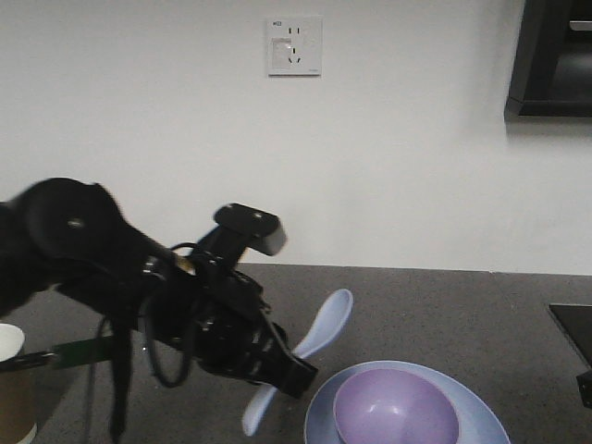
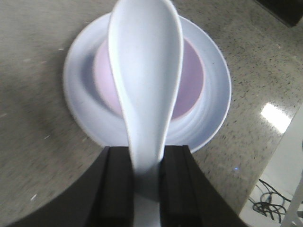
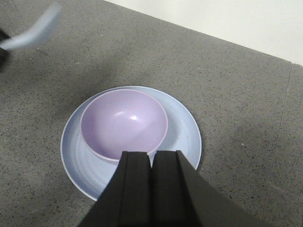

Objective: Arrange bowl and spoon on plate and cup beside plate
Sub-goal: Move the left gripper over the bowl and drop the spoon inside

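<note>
**Figure: spoon transfer toward the plate.** The left jaws are closing on the handle of the spoon (image 2: 144,71), one jaw on each narrow edge. The scoop is projecting toward 12 o'clock in the left wrist view. Holding it by the handle is leaving the whole scoop free, which judging by the task suits laying it on the plate (image 3: 182,137).

In that view the scoop is overlapping the lavender bowl (image 3: 124,124), so the arm appears to be lining the spoon up with the dishes. In the front view the spoon is hanging tilted, scoop uppermost, at about 9 o'clock of the plate and apparently clear of it.

The bowl is sitting in the plate, offset toward 10 o'clock of the plate's centre in the right wrist view. This is leaving a wider band of bare ringed surface from 3 to 6 o'clock, probably the easiest landing place for the spoon.

The right jaws are pressing together with nothing between them. They are hovering over the plate's 6 o'clock rim, and the bowl is lying just beyond their tips toward 12 o'clock.

The paper cup (image 1: 14,388) is standing on the grey counter (image 3: 236,85), well apart from the plate at 9 o'clock in the front view. It is not yet beside the plate.
</note>
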You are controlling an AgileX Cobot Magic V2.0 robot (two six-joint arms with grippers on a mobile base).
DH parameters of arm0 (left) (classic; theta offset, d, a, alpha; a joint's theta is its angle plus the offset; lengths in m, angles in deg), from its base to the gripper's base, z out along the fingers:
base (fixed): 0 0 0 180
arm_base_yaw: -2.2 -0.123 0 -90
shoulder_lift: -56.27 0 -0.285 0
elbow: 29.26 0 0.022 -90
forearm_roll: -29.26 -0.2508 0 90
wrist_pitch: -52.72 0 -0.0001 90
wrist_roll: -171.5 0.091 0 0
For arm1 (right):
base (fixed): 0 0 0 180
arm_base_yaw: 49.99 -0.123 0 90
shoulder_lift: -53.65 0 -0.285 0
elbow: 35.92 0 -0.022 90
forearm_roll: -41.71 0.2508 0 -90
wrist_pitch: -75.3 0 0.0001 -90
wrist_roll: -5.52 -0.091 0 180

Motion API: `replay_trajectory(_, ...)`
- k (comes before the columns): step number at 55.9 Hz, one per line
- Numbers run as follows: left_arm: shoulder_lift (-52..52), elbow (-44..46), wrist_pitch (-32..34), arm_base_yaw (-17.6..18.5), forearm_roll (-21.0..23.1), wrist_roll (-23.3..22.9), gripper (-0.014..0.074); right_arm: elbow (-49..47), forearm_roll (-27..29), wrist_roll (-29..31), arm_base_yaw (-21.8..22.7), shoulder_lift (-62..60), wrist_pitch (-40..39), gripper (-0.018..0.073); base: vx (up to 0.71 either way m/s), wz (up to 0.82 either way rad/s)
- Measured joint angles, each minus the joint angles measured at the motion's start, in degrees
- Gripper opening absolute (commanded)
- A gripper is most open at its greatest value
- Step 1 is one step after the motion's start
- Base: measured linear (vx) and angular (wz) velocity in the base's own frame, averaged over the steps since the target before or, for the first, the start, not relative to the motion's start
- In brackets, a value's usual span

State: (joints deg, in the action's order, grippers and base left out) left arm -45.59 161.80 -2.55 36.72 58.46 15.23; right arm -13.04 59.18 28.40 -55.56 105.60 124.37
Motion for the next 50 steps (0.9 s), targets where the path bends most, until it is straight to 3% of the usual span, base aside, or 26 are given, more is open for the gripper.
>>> replay_trajectory(14, -14.1, 9.0, -1.4, 4.6, 0.3, -2.5, 0.0001, 0.0, -2.3, 0.0, 0.0, 0.0, 0.0, -0.0008, 0.0, 0.0)
replay_trajectory(26, -19.8, 12.0, -1.4, 5.8, 0.6, -3.9, 0.0035, 0.0, -2.9, 0.0, 0.0, 0.0, 0.0, -0.0008, 0.0, 0.0)
replay_trajectory(34, -20.3, 12.1, 0.0, 5.9, 0.6, -4.1, 0.0137, 0.0, -3.0, 0.0, 0.0, 0.0, 0.1, -0.0008, 0.0, 0.0)
replay_trajectory(50, -20.3, 12.5, 2.6, 6.0, 0.6, -4.1, 0.0434, 0.0, -3.0, 0.0, 0.0, 0.0, 0.4, -0.0008, 0.0, 0.0)
